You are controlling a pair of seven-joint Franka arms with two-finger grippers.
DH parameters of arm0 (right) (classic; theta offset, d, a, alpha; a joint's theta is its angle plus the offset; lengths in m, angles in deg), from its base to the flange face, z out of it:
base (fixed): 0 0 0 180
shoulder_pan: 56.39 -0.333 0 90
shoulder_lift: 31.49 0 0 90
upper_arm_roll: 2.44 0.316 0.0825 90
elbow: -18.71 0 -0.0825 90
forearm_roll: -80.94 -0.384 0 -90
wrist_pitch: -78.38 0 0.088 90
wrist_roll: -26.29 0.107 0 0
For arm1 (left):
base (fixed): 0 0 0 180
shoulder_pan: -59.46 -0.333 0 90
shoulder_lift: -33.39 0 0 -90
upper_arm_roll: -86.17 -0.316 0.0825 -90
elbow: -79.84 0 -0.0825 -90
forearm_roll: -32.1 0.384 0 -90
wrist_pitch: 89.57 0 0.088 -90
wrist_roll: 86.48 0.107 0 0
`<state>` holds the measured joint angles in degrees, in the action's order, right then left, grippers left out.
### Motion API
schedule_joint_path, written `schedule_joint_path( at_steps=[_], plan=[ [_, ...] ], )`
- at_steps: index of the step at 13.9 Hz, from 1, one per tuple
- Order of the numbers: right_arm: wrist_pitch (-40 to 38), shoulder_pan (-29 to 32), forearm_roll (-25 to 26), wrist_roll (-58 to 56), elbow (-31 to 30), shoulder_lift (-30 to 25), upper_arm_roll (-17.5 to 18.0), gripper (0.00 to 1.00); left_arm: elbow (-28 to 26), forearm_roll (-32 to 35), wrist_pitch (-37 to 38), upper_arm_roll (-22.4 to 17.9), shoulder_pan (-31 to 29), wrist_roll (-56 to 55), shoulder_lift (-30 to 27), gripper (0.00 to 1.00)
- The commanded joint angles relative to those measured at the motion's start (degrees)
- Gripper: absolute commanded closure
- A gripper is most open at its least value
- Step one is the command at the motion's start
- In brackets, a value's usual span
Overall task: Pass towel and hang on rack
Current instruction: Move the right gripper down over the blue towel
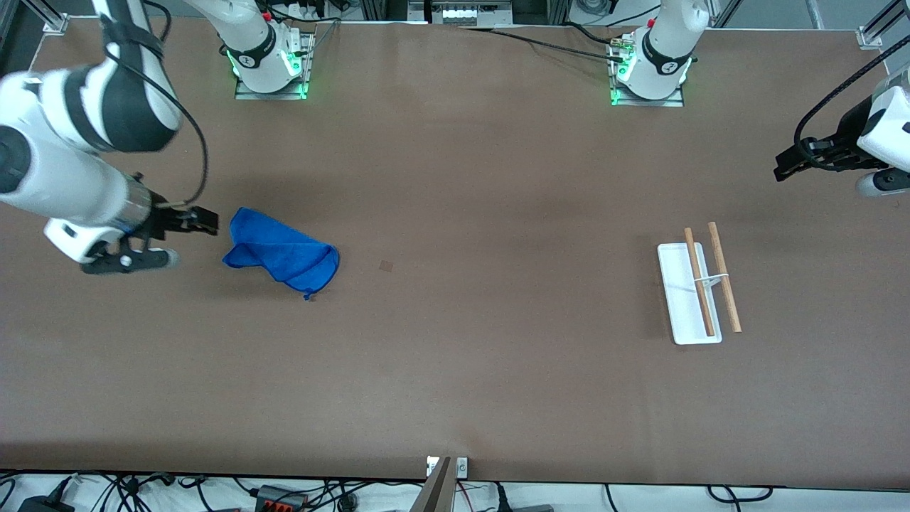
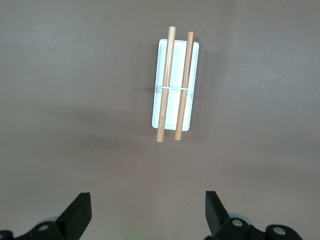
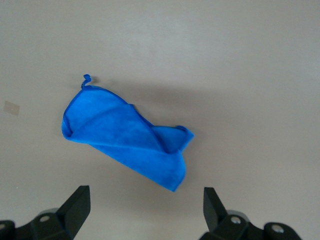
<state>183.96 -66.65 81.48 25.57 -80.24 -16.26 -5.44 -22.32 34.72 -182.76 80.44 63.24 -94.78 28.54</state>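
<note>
The right gripper (image 1: 202,220), released and empty, hangs over the table at 9 o'clock of the crumpled towel (image 1: 284,254). The rack (image 1: 689,299) stands toward the left arm's end. The left gripper (image 1: 785,169), released, waits at its 2 o'clock.

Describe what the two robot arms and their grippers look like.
Both arms are glossy white with black joint bands, black cables looped alongside and green lights at their bases. The right gripper and left gripper are black, each with two flat wedge-shaped fingers.
</note>
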Motion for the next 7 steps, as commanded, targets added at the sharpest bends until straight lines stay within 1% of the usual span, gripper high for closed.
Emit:
schedule_joint_path(
  at_steps=[1, 3, 5, 7],
  plan=[
    [4.9, -3.4, -0.7, 0.2, 0.5, 5.2, -0.5, 0.0, 1.2, -1.0, 1.2, 0.2, -0.2, 0.2, 0.3, 0.0],
    [10.3, -3.7, -1.9, 0.3, 0.5, 8.9, -0.4, 0.0, 1.3, -1.0, 1.2, 0.2, -0.2, 0.2, 0.3, 0.0],
    [15.9, -5.0, -5.6, 0.3, 0.4, 12.1, -0.4, 0.0, 1.2, -1.0, 1.1, 0.2, -0.3, 0.2, 0.3, 0.0],
    [20.2, -6.4, -6.3, 0.8, 0.4, 15.2, -0.5, 0.0, 1.3, -1.0, 1.1, 0.2, -0.2, 0.1, 0.3, 0.0]
  ],
)
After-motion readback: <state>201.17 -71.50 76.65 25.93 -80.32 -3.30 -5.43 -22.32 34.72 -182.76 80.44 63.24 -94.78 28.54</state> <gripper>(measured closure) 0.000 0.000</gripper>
